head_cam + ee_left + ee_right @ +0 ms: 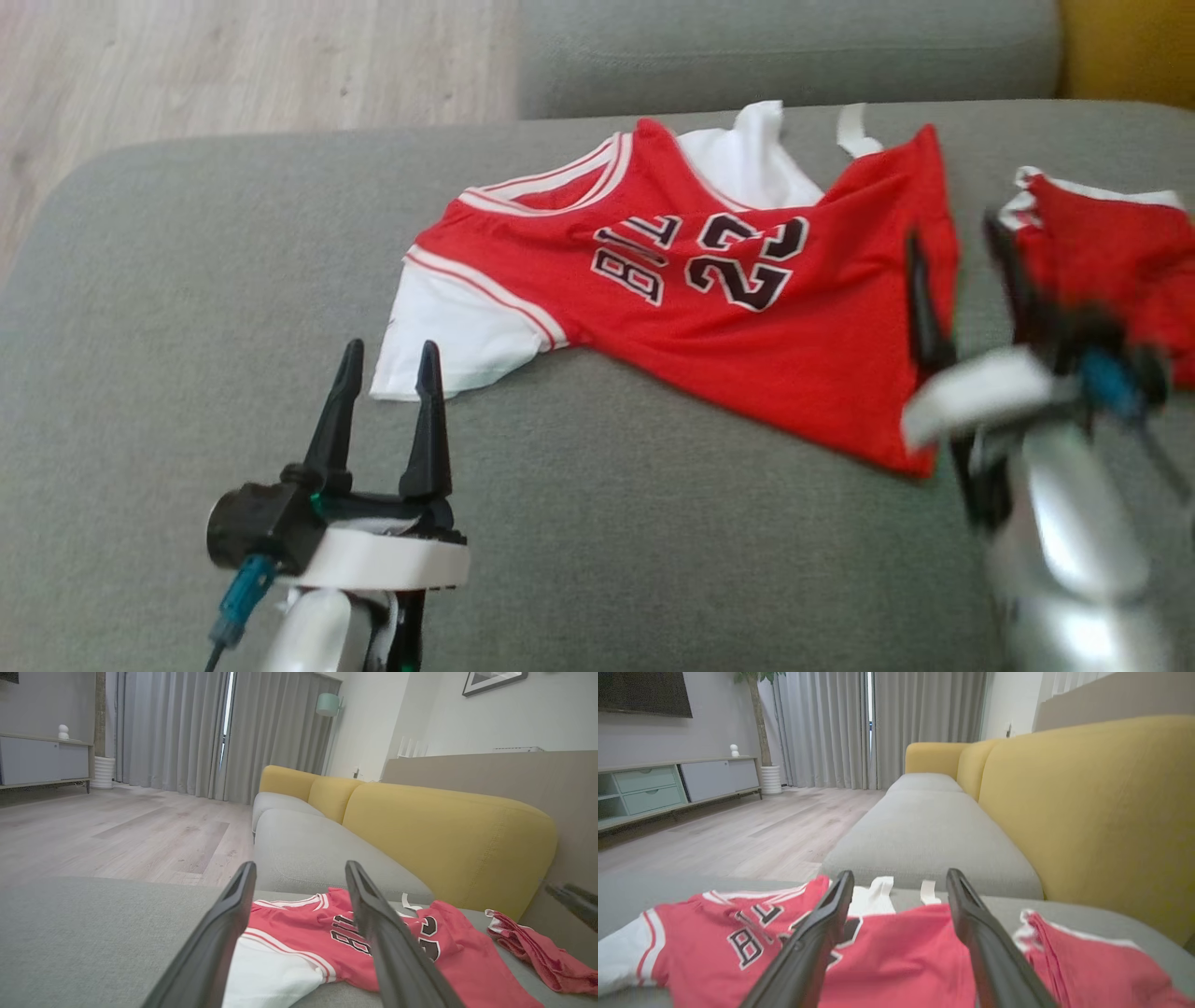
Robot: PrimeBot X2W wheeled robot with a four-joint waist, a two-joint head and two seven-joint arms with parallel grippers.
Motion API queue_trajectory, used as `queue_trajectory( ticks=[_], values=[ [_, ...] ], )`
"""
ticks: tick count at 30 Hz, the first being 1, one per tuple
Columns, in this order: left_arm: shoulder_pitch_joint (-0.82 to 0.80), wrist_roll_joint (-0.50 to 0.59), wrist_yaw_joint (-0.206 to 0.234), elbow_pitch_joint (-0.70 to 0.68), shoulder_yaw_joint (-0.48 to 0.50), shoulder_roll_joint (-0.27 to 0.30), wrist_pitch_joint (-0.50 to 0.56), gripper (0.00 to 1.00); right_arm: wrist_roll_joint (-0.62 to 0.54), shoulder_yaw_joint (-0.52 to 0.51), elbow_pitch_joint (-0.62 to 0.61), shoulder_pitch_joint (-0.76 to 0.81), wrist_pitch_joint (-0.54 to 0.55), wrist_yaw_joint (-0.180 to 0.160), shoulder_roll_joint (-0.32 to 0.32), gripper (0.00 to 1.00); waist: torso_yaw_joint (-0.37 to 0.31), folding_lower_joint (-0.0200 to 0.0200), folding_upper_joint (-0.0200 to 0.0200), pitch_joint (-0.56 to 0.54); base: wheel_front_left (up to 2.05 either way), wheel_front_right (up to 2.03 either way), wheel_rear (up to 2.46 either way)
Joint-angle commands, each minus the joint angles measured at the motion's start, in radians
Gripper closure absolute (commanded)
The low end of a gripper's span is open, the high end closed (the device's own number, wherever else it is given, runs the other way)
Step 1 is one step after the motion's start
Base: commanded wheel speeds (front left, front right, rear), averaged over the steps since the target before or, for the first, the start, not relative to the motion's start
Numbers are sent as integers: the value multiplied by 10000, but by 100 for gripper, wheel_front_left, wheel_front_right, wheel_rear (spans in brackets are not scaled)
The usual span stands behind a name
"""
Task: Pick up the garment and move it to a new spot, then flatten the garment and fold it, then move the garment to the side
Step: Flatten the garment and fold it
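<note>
The garment is a red jersey with white sleeves and the number 23, spread loosely on the grey sofa seat. It also appears in the left wrist view and the right wrist view. My left gripper is open, just short of the white sleeve, with nothing between its fingers. My right gripper is open and blurred, above the jersey's right hem, holding nothing.
A second red piece of clothing lies crumpled at the right of the seat. The yellow backrest runs along the right side. A second grey seat lies beyond, and wood floor is off the seat's left edge.
</note>
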Motion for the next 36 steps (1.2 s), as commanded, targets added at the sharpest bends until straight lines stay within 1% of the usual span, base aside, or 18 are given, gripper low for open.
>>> queue_trajectory(
  ticks=[1,5,10,16,22,26,31,34,36],
  values=[
    [-102,104,26,-420,462,28,-80,0,236,356,-728,425,-105,-9,147,0,-195,1,0,-171,0,0,0],
    [39,143,-8,-444,517,28,-80,0,1109,942,-1601,2138,-106,-9,166,0,-336,1,0,-322,0,0,0],
    [228,183,-27,-439,529,28,-80,0,1534,1415,-2225,3427,-107,-9,169,0,-458,1,0,-437,0,0,0],
    [355,227,-68,-355,525,28,-80,0,1678,1580,-2501,3794,-108,-9,170,0,-565,1,0,-478,0,0,0],
    [362,250,-93,-328,491,28,-80,0,1698,1410,-2701,3767,-108,-9,171,0,-569,1,0,-488,0,0,0],
    [348,255,-110,-322,427,28,-80,0,1546,1142,-2269,3742,-107,-9,171,0,-511,1,0,-449,0,0,0],
    [299,246,-131,-272,299,28,-80,0,1615,696,-1372,3486,138,-9,171,0,-342,1,0,-311,0,0,0],
    [238,240,-140,-239,253,28,-80,0,1764,474,-675,3225,343,-9,171,0,-210,1,0,-165,0,0,0],
    [181,227,-144,-220,210,28,-80,0,2190,428,-125,3018,497,-9,171,0,-114,1,0,-56,0,0,0]
  ],
)
